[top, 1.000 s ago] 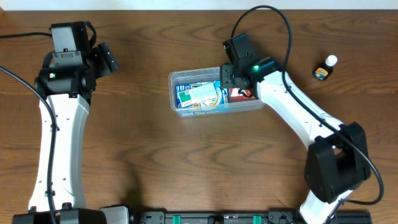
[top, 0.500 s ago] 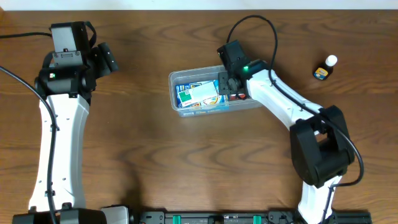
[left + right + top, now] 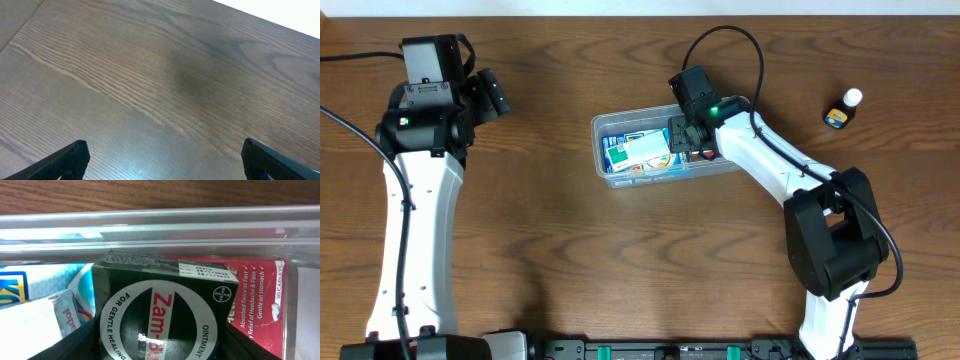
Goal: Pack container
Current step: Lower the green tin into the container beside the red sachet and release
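The container (image 3: 620, 118) is a clear plastic tub at the table's middle, holding blue and white boxes (image 3: 640, 153) and a red box (image 3: 706, 155). My right gripper (image 3: 685, 138) is inside the tub, right of the blue and white boxes. In the right wrist view its fingers (image 3: 160, 345) are open on both sides of a dark green Zam-Buk ointment box (image 3: 160, 305), beside the red box (image 3: 255, 295) and behind the tub's wall (image 3: 160, 225). My left gripper (image 3: 492, 95) is open and empty over bare wood at the far left, and its view shows the spread fingers (image 3: 165, 162).
A small bottle with a white cap (image 3: 840, 112) stands at the far right of the wooden table. A white box with red print (image 3: 45, 325) lies left of the ointment box in the tub.
My right gripper has moved down into the tub with the ointment box; it has held still over the last half second. The left arm has not moved.
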### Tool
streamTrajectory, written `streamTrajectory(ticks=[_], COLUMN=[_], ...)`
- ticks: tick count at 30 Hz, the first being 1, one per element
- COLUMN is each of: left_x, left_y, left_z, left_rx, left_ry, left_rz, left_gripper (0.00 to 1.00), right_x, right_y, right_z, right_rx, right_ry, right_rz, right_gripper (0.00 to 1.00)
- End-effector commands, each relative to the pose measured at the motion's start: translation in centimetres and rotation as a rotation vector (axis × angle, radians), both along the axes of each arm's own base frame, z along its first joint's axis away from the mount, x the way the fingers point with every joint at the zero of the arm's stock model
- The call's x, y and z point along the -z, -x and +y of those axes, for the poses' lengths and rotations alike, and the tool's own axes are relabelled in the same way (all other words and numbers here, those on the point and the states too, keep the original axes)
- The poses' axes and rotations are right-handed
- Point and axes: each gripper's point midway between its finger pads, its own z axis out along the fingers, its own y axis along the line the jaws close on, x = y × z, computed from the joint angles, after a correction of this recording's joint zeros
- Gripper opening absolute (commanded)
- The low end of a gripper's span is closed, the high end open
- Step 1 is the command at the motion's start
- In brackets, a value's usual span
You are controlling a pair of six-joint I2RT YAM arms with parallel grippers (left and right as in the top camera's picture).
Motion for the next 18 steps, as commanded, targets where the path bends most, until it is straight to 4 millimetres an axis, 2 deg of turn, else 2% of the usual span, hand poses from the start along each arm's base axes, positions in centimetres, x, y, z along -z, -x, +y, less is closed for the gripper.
streamTrajectory(ticks=[1,13,18], left_x=[-0.1,-0.1,-0.1], left_y=[0.1,0.1,0.1], left_z=[0.3,0.3,0.3], left_rx=[-0.022,-0.022,-0.022], left_ry=[-0.004,-0.004,-0.004], left_rz=[-0.003,-0.003,-0.003], left_gripper=[0.98,0.98,0.98], right_x=[-0.3,-4.3,-5.9], right_y=[-0.1,-1.1,-1.7], right_z=[0.1,0.7,0.9], right_rx=[-0.021,-0.067,-0.071], right_ry=[0.009,0.007,0.000], right_rz=[-0.006,-0.057,-0.076], right_gripper=[0.65,0.72,0.69])
